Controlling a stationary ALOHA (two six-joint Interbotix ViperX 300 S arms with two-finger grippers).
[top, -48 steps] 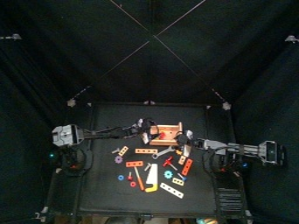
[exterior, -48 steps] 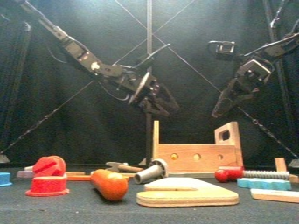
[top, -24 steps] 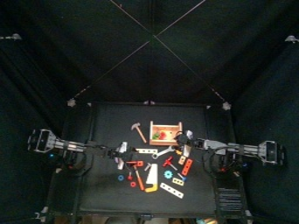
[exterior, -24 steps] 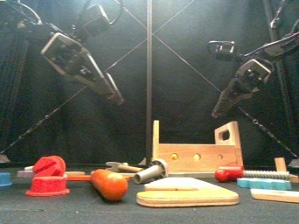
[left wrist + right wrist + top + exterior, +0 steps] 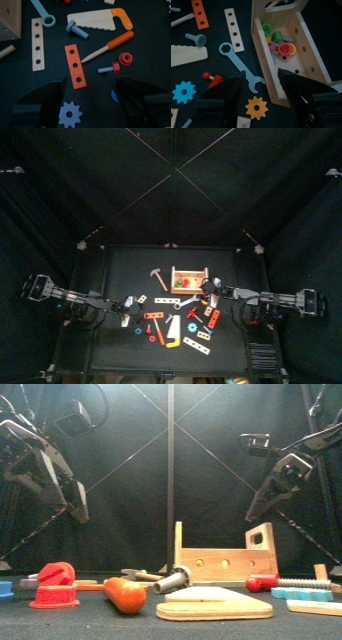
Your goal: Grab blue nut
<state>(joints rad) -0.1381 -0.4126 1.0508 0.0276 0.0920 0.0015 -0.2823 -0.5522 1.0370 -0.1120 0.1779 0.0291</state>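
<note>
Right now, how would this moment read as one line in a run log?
left gripper: open, empty, above orange strip | right gripper: open, empty, by wooden box | blue nut: not grabbed

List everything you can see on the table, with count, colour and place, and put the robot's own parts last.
Wooden toolbox with holes: one, pale wood, table's back middle.
Small round pieces: several, green and red, inside the toolbox.
Wooden saw with orange handle: one, towards the table's front.
Blue plastic wrench: one, beside the toolbox.
Orange-handled screwdriver: one, next to the saw.
Orange strip with holes: at least two, among the tools.
Wooden strip with holes: several, pale, one near the wrench.
Blue bolt: one, by the saw.
Red bolt: one, by the screwdriver's tip.
Blue gear: one, among the tools.
Yellow gear: one, near the wrench.
Left gripper: black, open, above the tools.
Right gripper: black, open, over the toolbox's edge.
</note>
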